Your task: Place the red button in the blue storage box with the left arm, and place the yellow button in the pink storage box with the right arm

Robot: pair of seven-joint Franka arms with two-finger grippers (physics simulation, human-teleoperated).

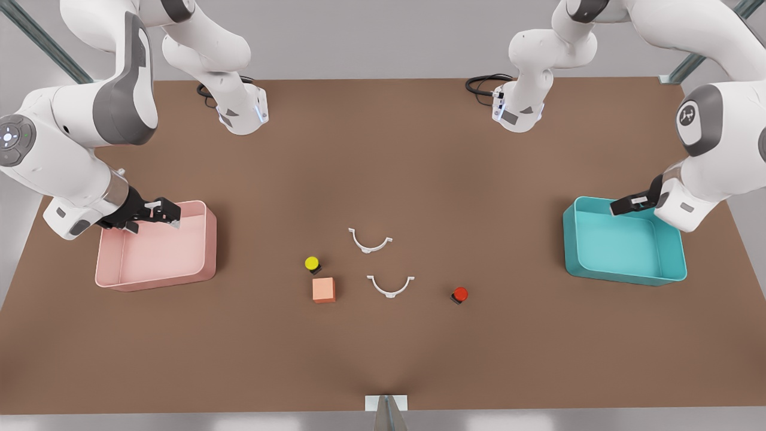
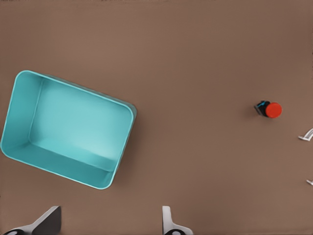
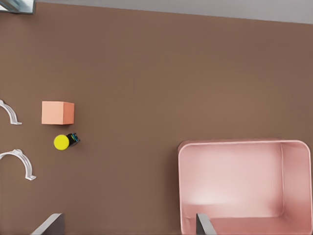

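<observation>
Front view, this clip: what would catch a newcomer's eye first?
The two coloured boxes: the pink storage box at the front view's left with the right gripper above it, and the blue storage box at the right with the left gripper over its rim. Between them the yellow button and red button lie untouched on the brown table.
</observation>
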